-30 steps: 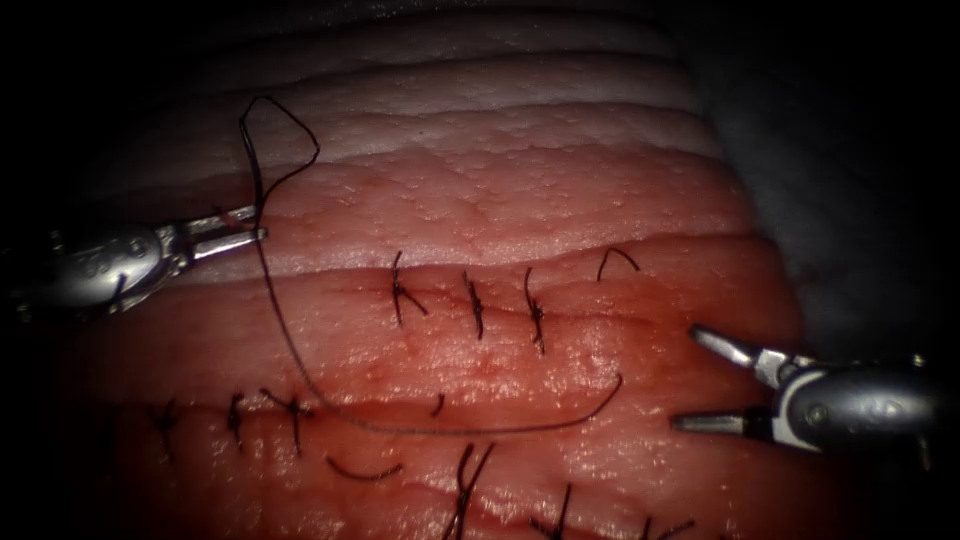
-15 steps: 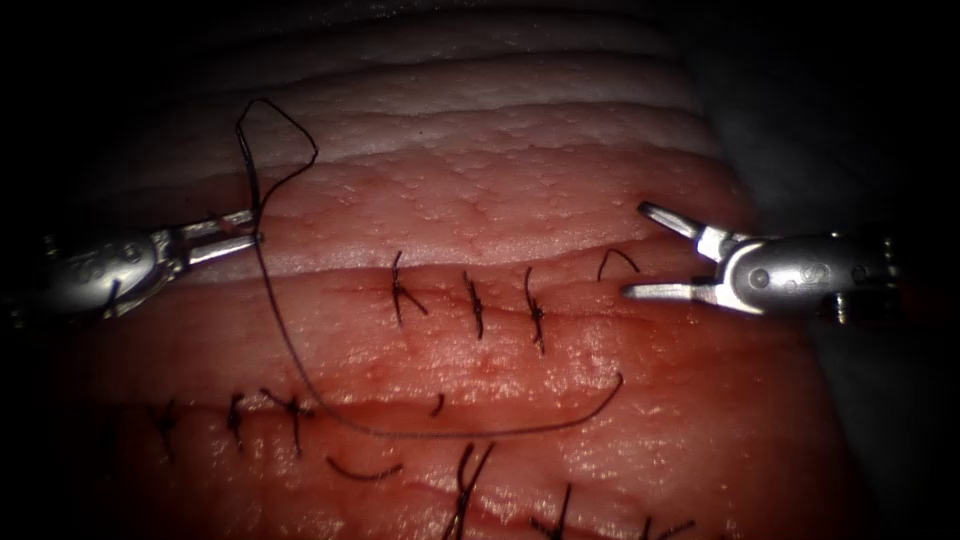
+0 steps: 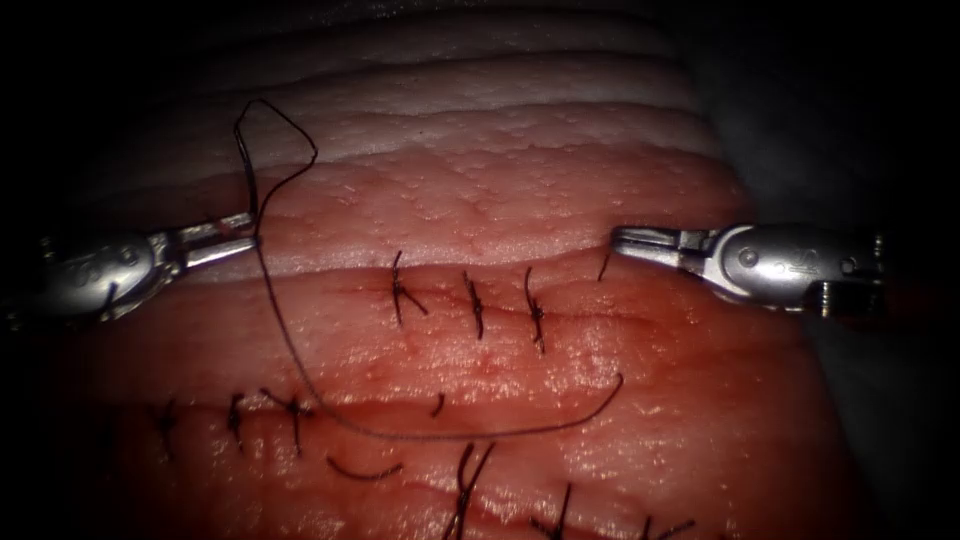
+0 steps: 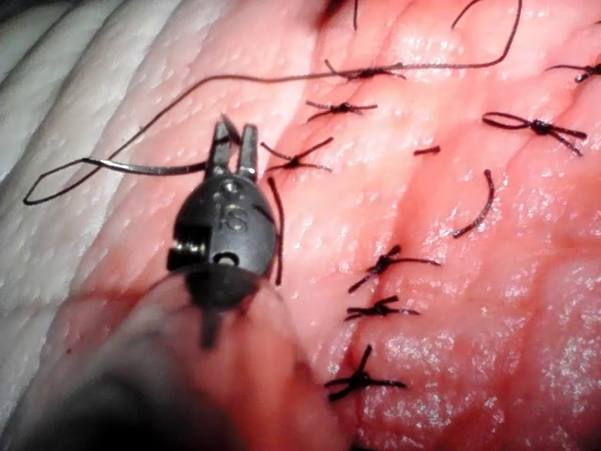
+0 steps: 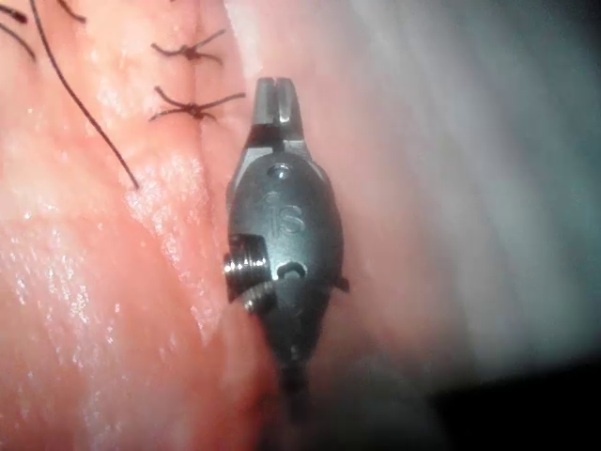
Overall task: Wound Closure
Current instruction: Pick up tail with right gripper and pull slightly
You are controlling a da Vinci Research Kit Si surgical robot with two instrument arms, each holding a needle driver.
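**Right tool closed on the short thread tail at the right end of the cut; left tool holding the needle.**
The right tool (image 3: 622,240) has its jaws closed, apparently on the upper end of the short thread tail. The rest of the thread tail emerges from the tissue (image 3: 500,180) at 7 o'clock of the tip, just right of the three stitches (image 3: 475,305). The left tool (image 3: 240,232), well apart at 9 o'clock, is clamped on the needle (image 3: 300,370). The thread loops toward 12 o'clock and trails toward 5 o'clock.
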